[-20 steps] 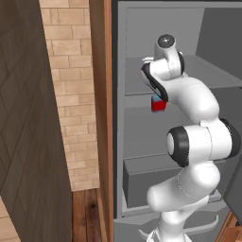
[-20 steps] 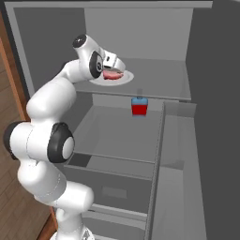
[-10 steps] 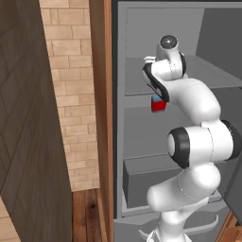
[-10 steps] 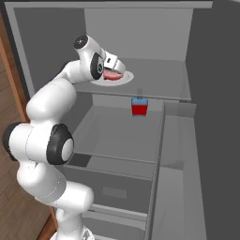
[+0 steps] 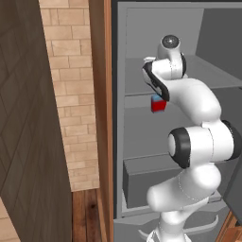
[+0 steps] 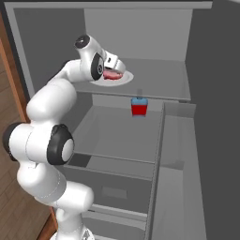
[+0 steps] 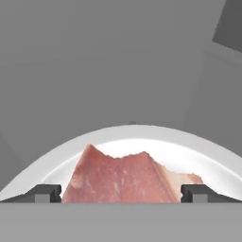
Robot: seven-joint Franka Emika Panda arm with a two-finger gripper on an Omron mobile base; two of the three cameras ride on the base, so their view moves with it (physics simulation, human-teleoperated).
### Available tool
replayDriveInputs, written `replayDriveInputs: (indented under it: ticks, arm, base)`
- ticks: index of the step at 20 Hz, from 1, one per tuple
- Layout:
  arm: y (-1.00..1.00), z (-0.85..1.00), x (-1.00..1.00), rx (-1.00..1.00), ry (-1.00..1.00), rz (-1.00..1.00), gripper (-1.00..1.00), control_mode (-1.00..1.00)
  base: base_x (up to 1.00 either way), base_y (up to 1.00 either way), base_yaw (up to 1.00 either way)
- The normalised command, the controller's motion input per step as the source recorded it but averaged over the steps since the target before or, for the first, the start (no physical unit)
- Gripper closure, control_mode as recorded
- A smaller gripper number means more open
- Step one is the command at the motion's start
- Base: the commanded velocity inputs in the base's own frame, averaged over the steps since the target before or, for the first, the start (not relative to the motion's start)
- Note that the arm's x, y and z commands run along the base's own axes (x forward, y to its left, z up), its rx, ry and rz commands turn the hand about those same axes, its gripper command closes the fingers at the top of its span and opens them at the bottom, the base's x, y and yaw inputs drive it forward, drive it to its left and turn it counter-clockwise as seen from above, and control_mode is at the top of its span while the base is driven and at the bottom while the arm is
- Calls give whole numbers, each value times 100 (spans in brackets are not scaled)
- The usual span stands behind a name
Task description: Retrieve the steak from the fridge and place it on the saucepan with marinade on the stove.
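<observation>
Steak, a flat pinkish-red slab of raw meat with paler edges (image 7: 124,178), lies on a white round plate (image 7: 198,156) in the lower middle of the hand view, and the two small dark fingertips of the gripper (image 7: 122,193) stand at either side of it near the bottom edge, spread wide with the meat between them; whether they touch it I cannot tell. In the right base view the same steak (image 6: 111,75) shows as a reddish patch on the plate (image 6: 125,78) in the upper centre of the frame, on the upper grey shelf of the tall grey fridge (image 6: 178,79), with the white arm's hand reaching over it from the left. Below and just right of the plate, on a lower shelf, stands a red bottle with a blue cap (image 6: 138,107). In the left base view that bottle (image 5: 158,104) peeks out left of the arm, centre frame, and the fridge's wood-brown side panel (image 5: 100,113) runs beside a pale brick wall (image 5: 71,90) at upper left.
</observation>
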Motion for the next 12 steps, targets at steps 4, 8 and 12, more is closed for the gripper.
replayDriveInputs:
  ticks: [4,8,12]
  arm:
    - [4,-100,0,-5,7,19,-100,-100]
    - [0,-100,-4,-1,0,8,100,-100]
    - [0,-100,-11,0,0,2,100,-100]
  base:
    - [0,0,0]
    - [0,0,0]
    - [0,0,0]
